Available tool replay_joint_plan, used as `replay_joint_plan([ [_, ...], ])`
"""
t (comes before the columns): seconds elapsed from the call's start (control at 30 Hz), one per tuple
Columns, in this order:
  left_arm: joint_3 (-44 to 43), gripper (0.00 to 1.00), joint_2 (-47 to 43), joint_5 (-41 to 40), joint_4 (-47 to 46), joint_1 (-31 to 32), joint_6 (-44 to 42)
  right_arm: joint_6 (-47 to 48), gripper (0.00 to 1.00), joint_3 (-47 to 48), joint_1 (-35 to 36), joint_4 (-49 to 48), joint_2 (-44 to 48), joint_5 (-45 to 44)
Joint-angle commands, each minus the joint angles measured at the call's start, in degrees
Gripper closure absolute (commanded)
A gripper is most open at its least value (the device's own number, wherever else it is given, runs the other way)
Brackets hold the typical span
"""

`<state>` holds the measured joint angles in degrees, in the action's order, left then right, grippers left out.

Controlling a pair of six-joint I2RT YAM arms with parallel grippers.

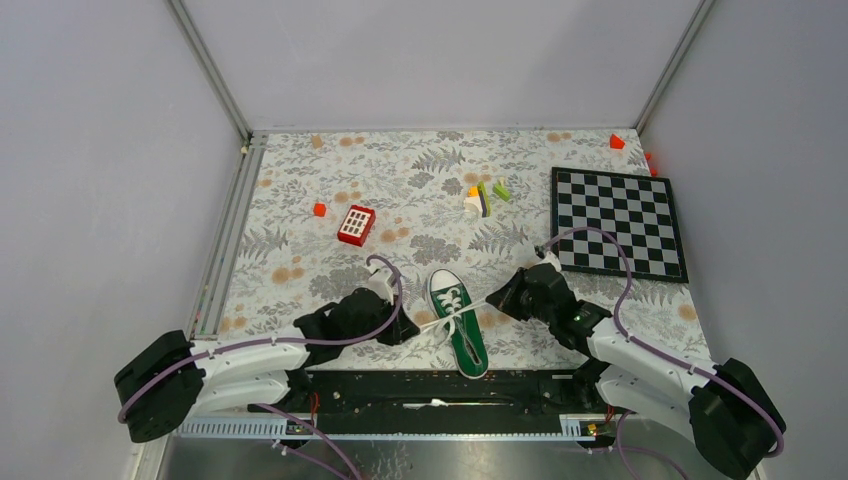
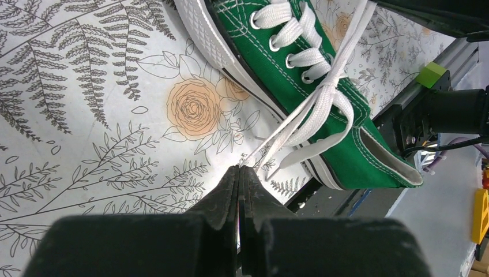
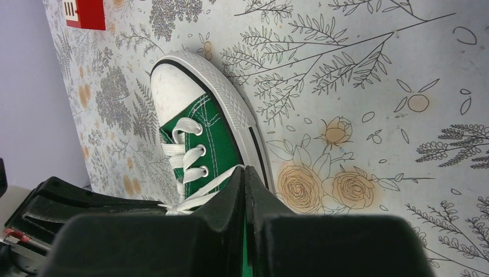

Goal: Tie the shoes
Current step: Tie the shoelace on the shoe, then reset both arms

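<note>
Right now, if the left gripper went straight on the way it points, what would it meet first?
The left gripper, shut, would probably first meet the white lace ends of the green canvas sneaker; depth is unclear.

Bright, even, diffuse light; soft faint shadows, near foregrounds slightly blurred.

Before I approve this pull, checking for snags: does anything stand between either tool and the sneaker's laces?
Nothing visible does. The left tool and right tool are each shut on the laces beside the green sneaker; the red-and-white block lies far off.
</note>
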<state>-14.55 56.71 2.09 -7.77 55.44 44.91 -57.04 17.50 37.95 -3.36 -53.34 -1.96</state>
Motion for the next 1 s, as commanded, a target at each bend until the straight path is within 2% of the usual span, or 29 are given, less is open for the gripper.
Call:
replay_joint_plan([
  [0.0,1.4,1.00,0.3,-1.9,2.5,-0.4,0.1,0.4,1.00,-0.2,-1.8,-0.2,0.7,-5.9],
  [0.27,1.4,1.00,-2.4,-3.9,3.2,-0.5,-0.1,0.6,1.00,-0.6,-2.6,-1.0,0.3,-4.6],
  [0.43,-3.3,1.00,-1.2,-5.2,5.4,-0.6,-2.5,4.1,1.00,1.1,-2.7,-3.7,-0.1,0.5],
  [0.47,-5.0,0.91,-0.8,-6.0,7.2,-0.9,-3.5,6.0,0.85,3.2,-2.7,-2.9,-0.4,2.5],
  [0.5,-7.0,0.74,-0.5,-6.4,8.9,-1.3,-4.7,7.3,0.66,5.0,-2.6,-1.4,-0.8,3.6],
  [0.53,-9.0,0.49,-0.2,-6.6,10.7,-1.6,-5.8,8.8,0.53,6.9,-2.6,0.6,-0.9,4.6],
  [0.6,-13.2,0.24,-0.1,-7.2,14.4,-2.2,-7.5,11.3,0.40,10.6,-2.7,6.3,-0.1,5.0],
  [0.63,-15.0,0.17,-0.5,-7.7,16.3,-2.4,-8.0,12.4,0.36,12.2,-2.6,9.1,0.8,4.1],
  [0.7,-18.0,0.09,-2.2,-9.6,19.6,-2.9,-8.3,14.6,0.30,14.7,-2.6,14.4,3.1,0.8],
  [0.77,-20.2,0.07,-4.8,-11.9,22.3,-3.4,-8.5,16.6,0.15,17.0,-2.7,19.5,5.7,-3.4],
  [0.8,-21.3,0.06,-6.0,-13.5,23.9,-3.5,-8.4,17.6,0.02,18.2,-2.7,23.0,6.7,-6.0],
  [0.87,-23.5,0.02,-8.1,-17.0,26.8,-3.6,-8.3,18.5,0.00,21.3,-2.7,29.7,8.3,-12.0],
  [0.97,-27.5,0.01,-10.1,-21.6,31.8,-3.8,-7.7,18.7,0.00,25.4,-2.7,41.0,9.7,-22.9],
])
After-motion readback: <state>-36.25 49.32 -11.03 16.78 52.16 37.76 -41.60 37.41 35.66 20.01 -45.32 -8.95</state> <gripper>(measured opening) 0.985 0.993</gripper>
